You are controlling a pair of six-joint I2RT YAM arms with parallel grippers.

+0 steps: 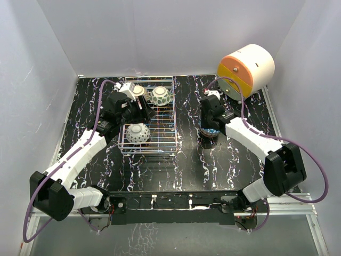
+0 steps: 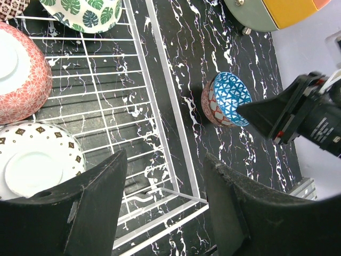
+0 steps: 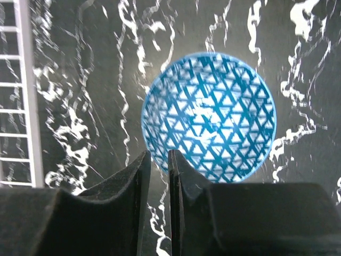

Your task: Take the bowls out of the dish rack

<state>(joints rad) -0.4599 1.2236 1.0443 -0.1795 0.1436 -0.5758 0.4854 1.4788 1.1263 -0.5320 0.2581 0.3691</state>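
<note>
Four bowls sit in the dish rack [image 1: 162, 128], a silver wire basket on the black marbled table [image 1: 186, 165], while a fifth stands outside it. A pink-patterned bowl [image 2: 24, 80] lies in the middle of the rack's left side and a beige speckled bowl [image 2: 34, 160] in its near left part, both turned over with their white foot rings up. A green-leaf bowl [image 1: 160, 96] occupies the rack's far right corner. The left gripper [image 2: 165, 157] hangs over the rack's left side, its black fingers [image 2: 90, 202] partly open and holding nothing; between them the wrist view shows only rack wire and tabletop. To the right of the rack and clear of its rim, a bowl with a blue triangle lattice inside [image 3: 209, 124] and a red-and-white outside stands upright on the table. The right gripper [image 3: 159, 160] is directly above that bowl's edge, its fingers drawn nearly together with only a thin slit between them; whether they pinch the rim cannot be told. A white-and-orange cylindrical drawer unit [image 1: 246, 70] lies well beyond the rack's far right corner, against the back wall.
</note>
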